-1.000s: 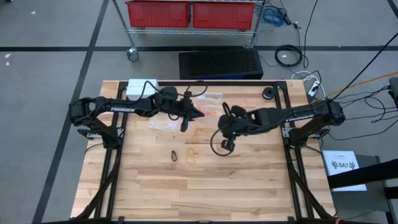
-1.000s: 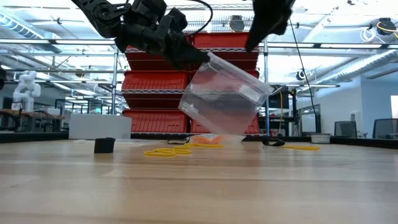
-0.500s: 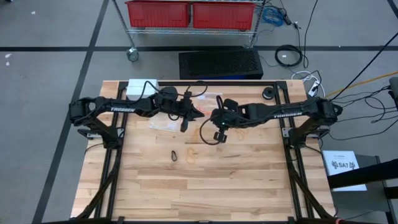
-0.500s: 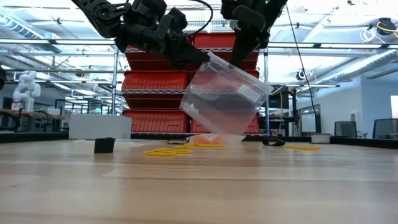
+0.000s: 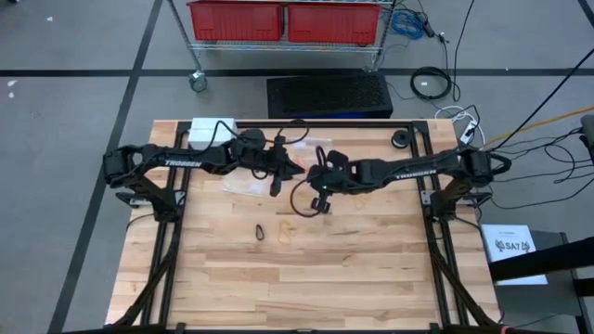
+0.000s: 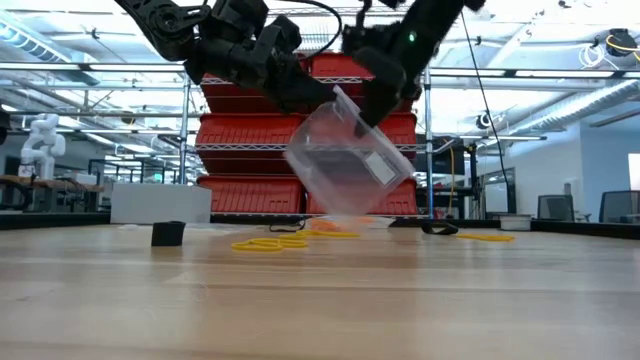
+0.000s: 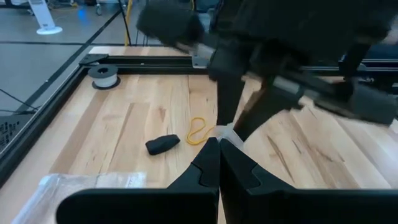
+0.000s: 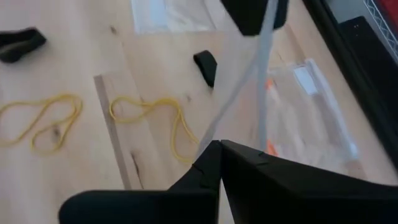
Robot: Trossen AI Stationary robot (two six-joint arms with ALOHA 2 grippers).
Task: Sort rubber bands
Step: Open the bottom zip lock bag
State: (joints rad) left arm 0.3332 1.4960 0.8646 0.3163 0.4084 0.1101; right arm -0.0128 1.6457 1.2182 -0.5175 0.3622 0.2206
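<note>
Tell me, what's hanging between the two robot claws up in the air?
A clear plastic bag hangs tilted between the left gripper and the right gripper, above the table. The low view shows it best.

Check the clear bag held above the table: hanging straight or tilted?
Tilted. In the low view the clear bag hangs slanted above the table, the left gripper and right gripper both at its top edge.

A clear plastic bag (image 6: 345, 158) hangs tilted above the worktop (image 6: 320, 300), pinched at its upper edge by the left gripper (image 6: 322, 92) and the right gripper (image 6: 377, 98). Yellow rubber bands (image 6: 270, 243) and orange ones (image 6: 335, 229) lie beneath it. A small black rubber band sits toward the left edge.
</note>
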